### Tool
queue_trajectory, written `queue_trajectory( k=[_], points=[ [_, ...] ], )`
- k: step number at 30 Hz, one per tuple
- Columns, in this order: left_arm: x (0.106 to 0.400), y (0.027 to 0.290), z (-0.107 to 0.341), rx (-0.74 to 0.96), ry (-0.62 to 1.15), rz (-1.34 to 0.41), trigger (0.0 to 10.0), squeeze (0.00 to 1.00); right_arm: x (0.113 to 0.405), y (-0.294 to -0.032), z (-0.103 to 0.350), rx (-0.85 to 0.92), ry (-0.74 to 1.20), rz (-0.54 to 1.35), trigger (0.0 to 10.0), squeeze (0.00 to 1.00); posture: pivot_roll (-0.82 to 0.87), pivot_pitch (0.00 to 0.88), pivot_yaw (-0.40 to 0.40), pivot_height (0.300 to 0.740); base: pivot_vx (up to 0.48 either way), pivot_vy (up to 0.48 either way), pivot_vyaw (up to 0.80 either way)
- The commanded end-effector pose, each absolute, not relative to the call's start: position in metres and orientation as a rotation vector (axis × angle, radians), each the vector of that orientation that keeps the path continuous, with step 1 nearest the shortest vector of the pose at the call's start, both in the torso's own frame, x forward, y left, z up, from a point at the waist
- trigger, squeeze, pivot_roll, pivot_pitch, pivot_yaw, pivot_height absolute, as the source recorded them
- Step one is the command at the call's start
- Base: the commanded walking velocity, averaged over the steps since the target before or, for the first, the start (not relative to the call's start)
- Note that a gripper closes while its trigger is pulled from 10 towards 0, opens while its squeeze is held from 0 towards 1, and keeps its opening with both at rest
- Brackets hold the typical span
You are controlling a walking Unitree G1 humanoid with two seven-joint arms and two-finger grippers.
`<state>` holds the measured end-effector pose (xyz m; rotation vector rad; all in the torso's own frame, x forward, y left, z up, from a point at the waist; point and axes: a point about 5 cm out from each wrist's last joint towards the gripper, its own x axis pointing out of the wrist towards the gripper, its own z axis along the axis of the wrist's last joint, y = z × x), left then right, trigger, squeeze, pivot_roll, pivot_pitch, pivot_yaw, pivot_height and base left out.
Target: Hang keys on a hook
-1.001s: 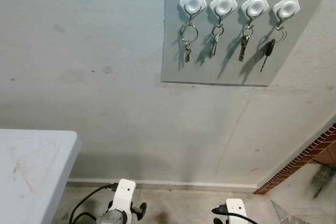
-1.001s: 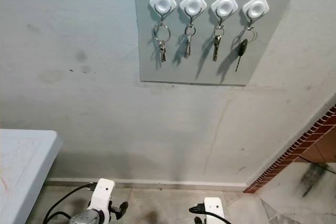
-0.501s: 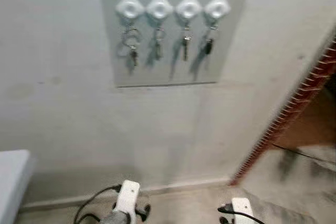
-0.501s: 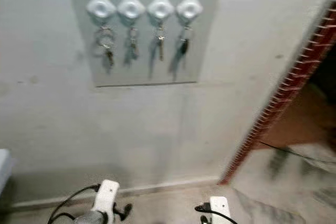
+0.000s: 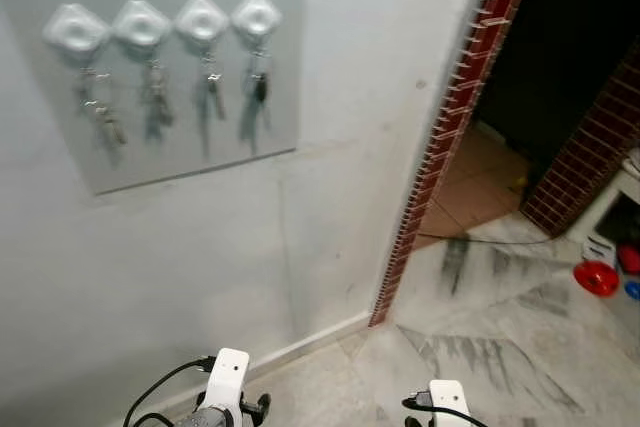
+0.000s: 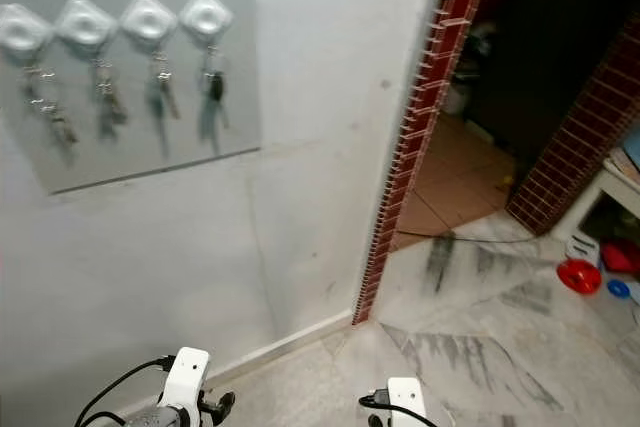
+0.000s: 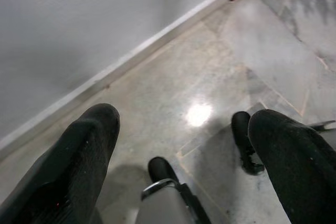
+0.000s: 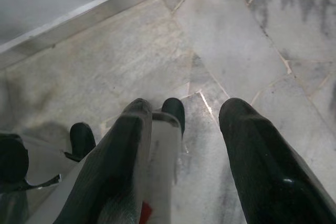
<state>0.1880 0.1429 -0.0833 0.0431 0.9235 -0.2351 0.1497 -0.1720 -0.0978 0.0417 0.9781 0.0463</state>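
Note:
A grey board (image 5: 180, 147) on the white wall carries four white hooks in a row, from the leftmost hook (image 5: 75, 27) to the rightmost hook (image 5: 256, 15). A set of keys hangs from each, and a black-headed key (image 5: 259, 88) is on the rightmost. Both arms hang low at the bottom edge, the left arm (image 5: 226, 387) and the right arm (image 5: 446, 402). The left gripper (image 7: 181, 119) is open over the floor with nothing between its fingers. The right gripper (image 8: 186, 106) is also open and holds nothing.
A red brick door edge (image 5: 450, 137) stands right of the wall, with a dark room behind it. A cable (image 5: 500, 240) lies across the threshold. A red round object (image 5: 597, 277) and other small items sit on the marble floor (image 5: 500, 347) at far right. A white baseboard (image 7: 131, 56) runs along the wall.
The camera has turned to the right: the key board slid to the left of the picture, the table left the view, and the brick doorway came in. Both arms still hang low.

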Motion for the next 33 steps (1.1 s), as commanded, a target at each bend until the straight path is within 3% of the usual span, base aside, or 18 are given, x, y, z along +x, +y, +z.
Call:
queue_trajectory(
  k=[1, 6, 20, 33],
  points=[
    [0.1878, 0.1445, -0.0835, 0.054, 0.929, -0.234, 10.0, 0.0, 0.154, -0.1736, -0.096, 0.042, 0.967, 0.044, 10.0, 0.0, -0.07, 0.0, 0.0, 0.74, 0.0, 0.0, -0.64],
    [0.1874, 0.1432, -0.0837, 0.066, 0.932, -0.25, 10.0, 0.0, 0.1537, -0.1736, -0.0961, 0.046, 0.968, 0.045, 10.0, 0.0, -0.07, 0.0, 0.0, 0.74, 0.0, -0.052, -0.64],
    [0.1871, 0.1423, -0.084, 0.048, 0.936, -0.24, 10.0, 0.0, 0.1542, -0.1736, -0.0959, 0.06, 0.968, 0.042, 10.0, 0.0, -0.07, 0.0, -0.002, 0.74, 0.0, -0.48, -0.62],
    [0.1893, 0.1431, -0.083, 0.051, 0.935, -0.24, 10.0, 0.0, 0.1553, -0.1736, -0.0955, 0.073, 0.965, 0.035, 10.0, 0.0, -0.07, 0.0, -0.001, 0.74, 0.0, -0.339, -0.6]
  ],
)
